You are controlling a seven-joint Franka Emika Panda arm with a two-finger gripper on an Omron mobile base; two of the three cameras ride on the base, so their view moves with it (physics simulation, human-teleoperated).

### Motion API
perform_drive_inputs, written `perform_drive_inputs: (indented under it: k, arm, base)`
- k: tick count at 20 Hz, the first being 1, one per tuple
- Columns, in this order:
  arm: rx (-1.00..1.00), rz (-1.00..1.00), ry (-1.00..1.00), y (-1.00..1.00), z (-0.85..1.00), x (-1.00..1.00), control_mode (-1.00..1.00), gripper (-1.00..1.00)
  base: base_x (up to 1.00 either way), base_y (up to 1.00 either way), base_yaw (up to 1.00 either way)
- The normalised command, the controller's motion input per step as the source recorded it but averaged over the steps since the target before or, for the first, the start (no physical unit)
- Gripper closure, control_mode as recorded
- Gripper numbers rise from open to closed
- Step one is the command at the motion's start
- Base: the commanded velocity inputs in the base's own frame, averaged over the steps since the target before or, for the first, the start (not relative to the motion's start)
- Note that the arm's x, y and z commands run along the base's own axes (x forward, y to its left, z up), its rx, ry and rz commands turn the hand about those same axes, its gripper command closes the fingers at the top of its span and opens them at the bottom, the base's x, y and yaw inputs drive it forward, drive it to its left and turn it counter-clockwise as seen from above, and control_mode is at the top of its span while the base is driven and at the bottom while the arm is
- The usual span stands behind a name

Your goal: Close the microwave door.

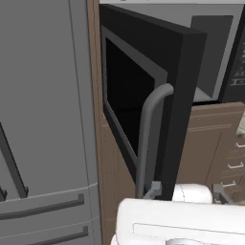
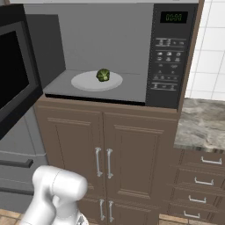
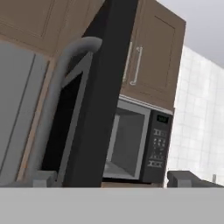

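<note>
Risk lies in the wide-spread, empty gripper [image 3: 109,179] straddling the free edge of the microwave door [image 1: 143,91], open at frame centre: a fingertip could snag its curved handle [image 1: 150,139] or slip past without swinging it onto the microwave [image 2: 173,57]

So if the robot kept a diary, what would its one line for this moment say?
microwave door: wide open | gripper: open, straddling door's lower edge | plate with broccoli inside | closing not done
</note>
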Motion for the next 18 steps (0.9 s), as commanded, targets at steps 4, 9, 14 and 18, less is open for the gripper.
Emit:
perform_drive_inputs:
  k: [4,9,14,18]
  arm:
    - [-0.03,-0.22,-0.18,1.00,-0.18,0.31,-1.00,-1.00]
    - [0.00,-0.26,-0.19,0.91,-0.46,0.80,-1.00,-1.00]
    - [-0.07,-0.35,-0.16,0.37,-0.44,0.91,-1.00,-1.00]
    - [0.02,-0.49,-0.20,-0.36,-0.06,0.35,-1.00,-1.00]
  base:
    - [0.00,0.00,0.00]
    - [0.00,0.00,0.00]
    - [0.00,0.00,0.00]
    - [0.00,0.00,0.00]
